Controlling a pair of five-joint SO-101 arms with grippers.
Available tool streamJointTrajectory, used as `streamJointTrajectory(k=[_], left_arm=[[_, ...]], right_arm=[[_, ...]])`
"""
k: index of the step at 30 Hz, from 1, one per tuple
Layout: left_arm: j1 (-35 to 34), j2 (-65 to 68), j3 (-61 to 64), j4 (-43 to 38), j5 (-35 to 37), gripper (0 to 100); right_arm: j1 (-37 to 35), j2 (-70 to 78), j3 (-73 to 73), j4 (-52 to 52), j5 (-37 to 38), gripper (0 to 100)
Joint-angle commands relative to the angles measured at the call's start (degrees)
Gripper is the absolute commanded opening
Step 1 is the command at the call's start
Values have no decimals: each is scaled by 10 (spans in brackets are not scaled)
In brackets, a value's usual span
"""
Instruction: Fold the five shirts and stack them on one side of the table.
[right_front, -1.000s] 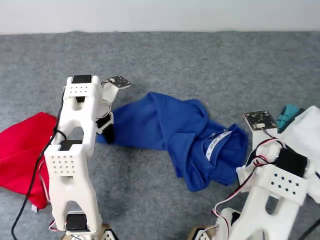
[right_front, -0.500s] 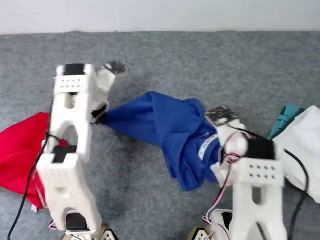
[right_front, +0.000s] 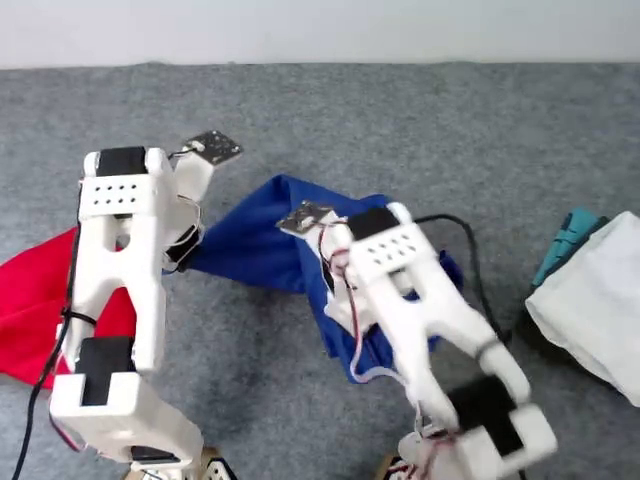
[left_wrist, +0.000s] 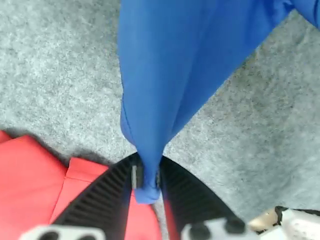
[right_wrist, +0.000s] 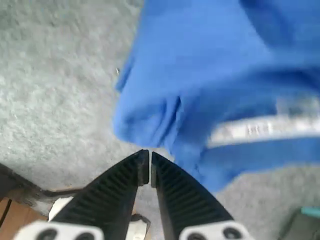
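Blue cloth lies crumpled in the middle of the grey bench (right_front: 450, 130). It is the blue shirt (right_front: 250, 250). Our left hand (left_wrist: 147, 170) is squeezed tight on one thin corner of it, right by the red shirt (right_front: 30, 300). Our right hand (right_wrist: 150, 160) hangs over the other end of the blue shirt. It is closed almost all the way and has nothing in it. A white shirt (right_front: 590, 300) sits well apart at the side of the bench. We think the blue shirt is light, soft and floppy, so it will sag and bunch up. We should grab it by a corner or hem and pull it flat.
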Motion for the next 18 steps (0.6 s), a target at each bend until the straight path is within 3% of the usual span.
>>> streamJointTrajectory(k=[1,5,11,18], left_arm=[[-14,-33,-2,1,31,14],[-41,-33,-1,14,38,14],[-82,-82,16,18,37,14],[-58,-211,91,17,37,14]], right_arm=[[36,95,-67,-47,20,9],[141,206,-174,-89,73,9],[283,350,-461,-72,119,9],[263,433,-735,153,117,9]])
